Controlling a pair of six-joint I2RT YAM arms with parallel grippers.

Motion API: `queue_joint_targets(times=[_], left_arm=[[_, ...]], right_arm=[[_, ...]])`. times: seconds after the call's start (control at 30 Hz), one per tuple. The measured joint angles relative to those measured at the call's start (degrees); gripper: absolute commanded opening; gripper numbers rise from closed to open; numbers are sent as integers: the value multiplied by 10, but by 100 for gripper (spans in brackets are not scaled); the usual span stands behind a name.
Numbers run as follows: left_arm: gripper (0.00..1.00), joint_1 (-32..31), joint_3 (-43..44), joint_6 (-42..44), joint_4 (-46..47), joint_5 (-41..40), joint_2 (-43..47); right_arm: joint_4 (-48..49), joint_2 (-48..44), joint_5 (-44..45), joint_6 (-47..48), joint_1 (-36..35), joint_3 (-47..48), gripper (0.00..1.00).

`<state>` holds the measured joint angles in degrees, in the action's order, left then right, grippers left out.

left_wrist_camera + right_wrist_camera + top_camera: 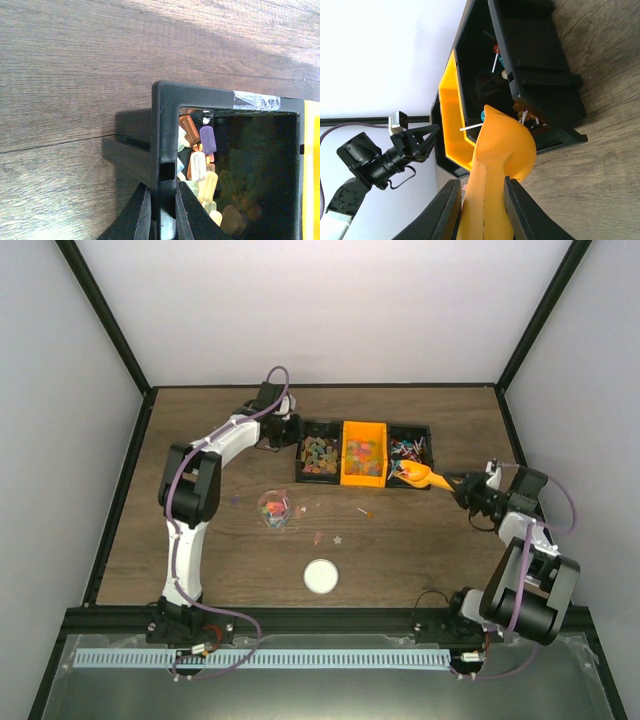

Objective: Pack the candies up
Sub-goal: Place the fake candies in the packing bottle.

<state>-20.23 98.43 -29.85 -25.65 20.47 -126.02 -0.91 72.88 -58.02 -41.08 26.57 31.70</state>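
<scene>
The candies (363, 452) sit mostly in three bins at the far middle of the bench (430, 550). Some fill the orange bin (364, 478), more lie in the left black bin (300, 454) touching its left side, and more in the right black bin (428, 432) touching its right side. Others fill a clear cup (274, 508) in front of and to the left of the orange bin.

In the left bin the long gummies lie heaped, most with their long axes roughly along its outer wall. One thin loose piece just in front of the orange bin lies slanted, far-left to near-right.

The left pincer (162, 210) is pinched on that outer wall. The right pincer (482, 210) is clamped on the handle of an orange scoop (502, 145). Its bowl points left at the near edge of the right bin, and its handle runs off to the right. A white lid (320, 576) lies well in front of the orange bin.
</scene>
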Motion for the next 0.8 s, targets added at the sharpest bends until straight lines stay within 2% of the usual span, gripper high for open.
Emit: queue_joint_targets(times=[0.27, 0.43, 0.6, 0.8], left_arm=[[9, 0, 9, 1, -6, 1, -5], [9, 0, 10, 0, -6, 2, -5], [9, 0, 16, 1, -10, 2, -9], [9, 0, 24, 2, -15, 2, -13]], right_arm=[[21, 7, -6, -15, 3, -2, 1], [71, 6, -9, -43, 3, -23, 1], [66, 11, -1, -39, 2, -26, 1], [114, 13, 0, -66, -4, -38, 1]])
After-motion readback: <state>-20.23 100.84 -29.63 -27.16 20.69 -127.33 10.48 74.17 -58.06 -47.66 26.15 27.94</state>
